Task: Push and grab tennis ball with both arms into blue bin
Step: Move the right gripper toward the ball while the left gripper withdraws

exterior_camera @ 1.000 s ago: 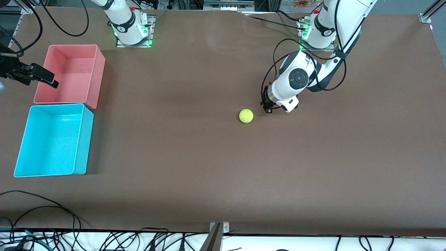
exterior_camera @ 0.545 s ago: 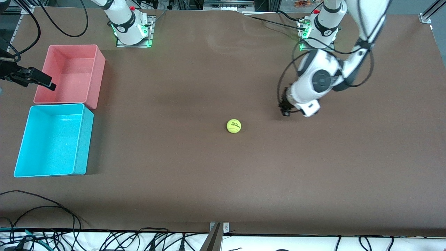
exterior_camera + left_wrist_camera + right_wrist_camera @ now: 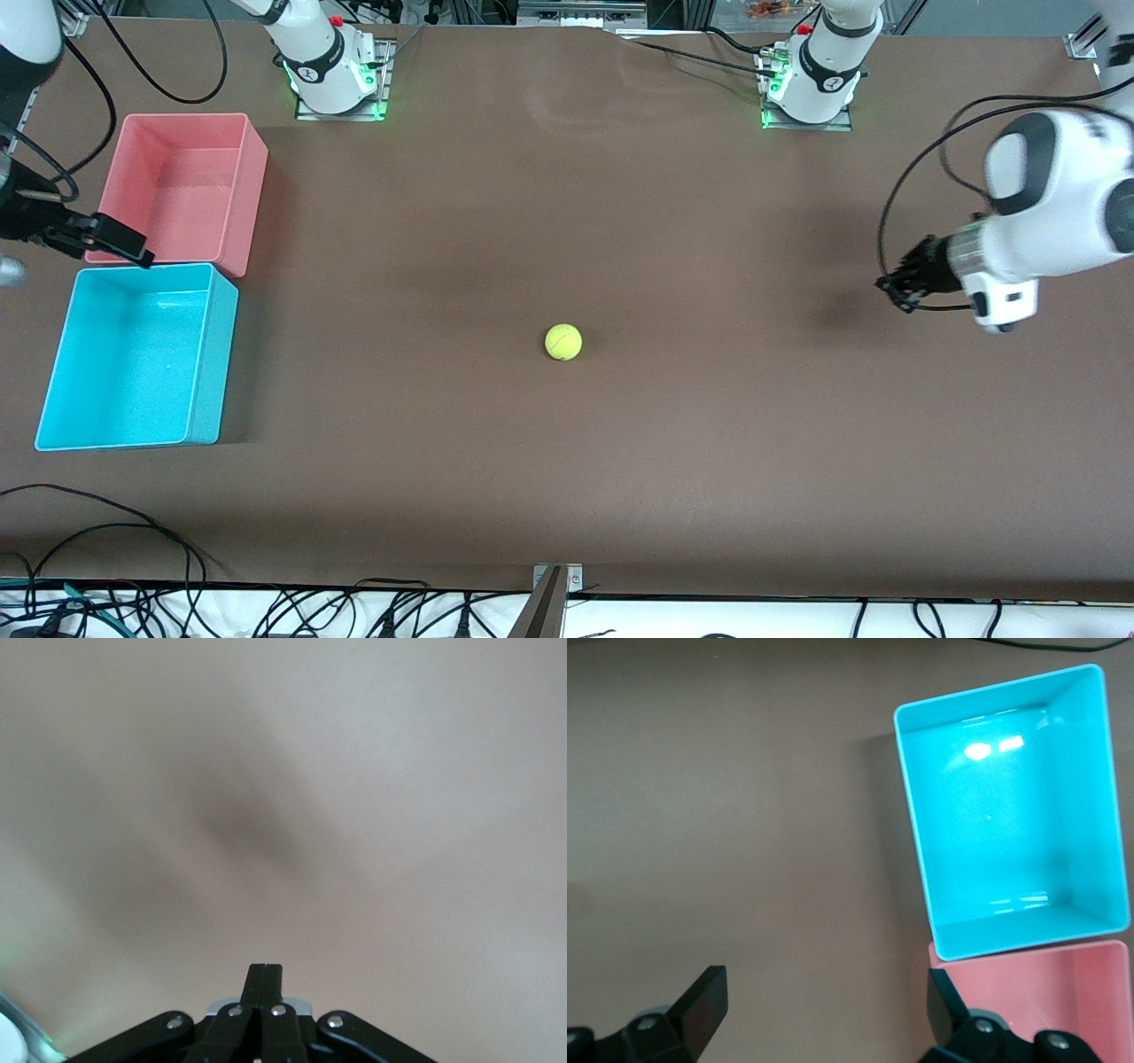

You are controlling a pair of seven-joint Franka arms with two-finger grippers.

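Note:
The yellow-green tennis ball (image 3: 563,342) lies alone on the brown table near its middle, with no gripper touching it. The empty blue bin (image 3: 133,363) stands at the right arm's end of the table; the right wrist view looks straight down into the blue bin (image 3: 1010,815). My left gripper (image 3: 890,288) is shut on nothing, well above the table at the left arm's end, well away from the ball. In its wrist view the left gripper (image 3: 264,979) faces only bare table. My right gripper (image 3: 124,252) hangs open and empty where the two bins meet, and the right gripper (image 3: 824,1005) spans bare table.
An empty pink bin (image 3: 177,190) stands against the blue bin, farther from the front camera; in the right wrist view the pink bin (image 3: 1028,983) shows its corner. Both arm bases (image 3: 337,80) (image 3: 806,84) stand along the table's back edge. Cables lie below the front edge.
The ball has rolled toward the right arm's end and nearer the front camera. The left arm has swung away toward its own end. The right gripper has shifted from the pink bin toward the blue one.

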